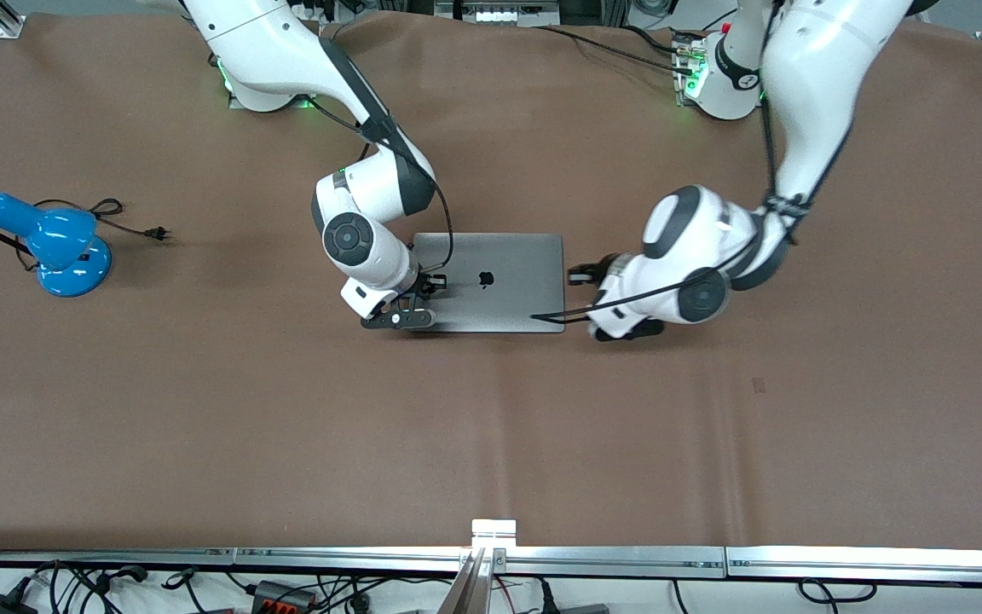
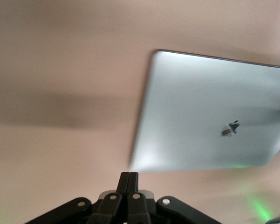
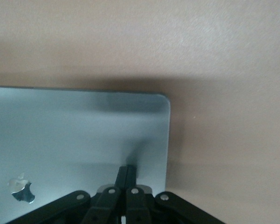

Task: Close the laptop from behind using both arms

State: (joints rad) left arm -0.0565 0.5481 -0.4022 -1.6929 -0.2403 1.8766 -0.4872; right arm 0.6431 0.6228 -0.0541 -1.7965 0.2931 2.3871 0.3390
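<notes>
The space-grey laptop (image 1: 499,281) lies shut and flat in the middle of the table, Apple logo up. My right gripper (image 1: 436,284) is shut and empty, low over the lid at the right arm's end of the laptop. In the right wrist view the gripper (image 3: 126,169) points at the lid (image 3: 74,135) near a corner; I cannot tell if it touches. My left gripper (image 1: 578,273) is shut and empty, just off the laptop's edge at the left arm's end. In the left wrist view the gripper (image 2: 129,175) sits beside a corner of the lid (image 2: 209,116).
A small blue desk lamp (image 1: 48,243) with its black cord and plug (image 1: 154,232) sits toward the right arm's end of the table. A brown cloth (image 1: 491,426) covers the table. A metal rail (image 1: 491,558) runs along the edge nearest the front camera.
</notes>
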